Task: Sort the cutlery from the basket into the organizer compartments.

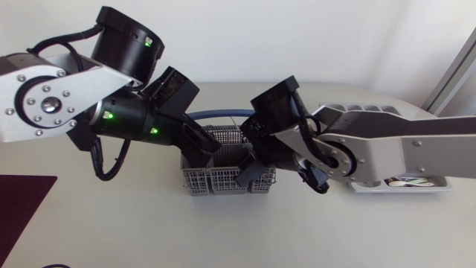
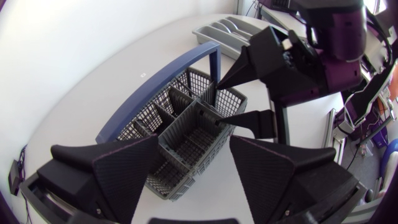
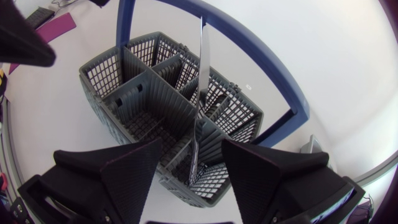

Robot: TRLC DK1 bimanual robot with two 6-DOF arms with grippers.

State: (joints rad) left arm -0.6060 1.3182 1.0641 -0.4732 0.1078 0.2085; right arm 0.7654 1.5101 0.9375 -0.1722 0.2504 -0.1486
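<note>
Two arms meet over a grey mesh basket (image 1: 216, 181) at mid-worktop (image 1: 149, 231), left arm in from the left edge, right arm from the right edge. Basket has a blue hoop handle (image 3: 249, 43) arching over it and several divided compartments.

Left gripper (image 2: 194, 140): fingers spread wide, holding nothing, hanging above one end of the basket with the basket body showing in the gap between them. No contact with it that I can see.

Right gripper (image 3: 193, 143): also spread apart, above the opposite end of the basket. One knife (image 3: 200, 81), silver, stands near upright in a compartment at that end, its lower end down inside the mesh, its top end up by the handle. It sits in the gap between the right fingers, with space on both sides, so not gripped. From the left wrist view the right fingers point down at the basket rim, one above the other, tips apart.

Organizer (image 1: 372, 110): grey tray on the worktop just beyond the right arm, well apart from the basket, mostly covered by that arm in the head view. Some cutlery (image 2: 233, 23) lies in its compartments; which pieces, cannot tell.

Dark maroon mat (image 1: 22, 201) at the worktop's near left corner.
</note>
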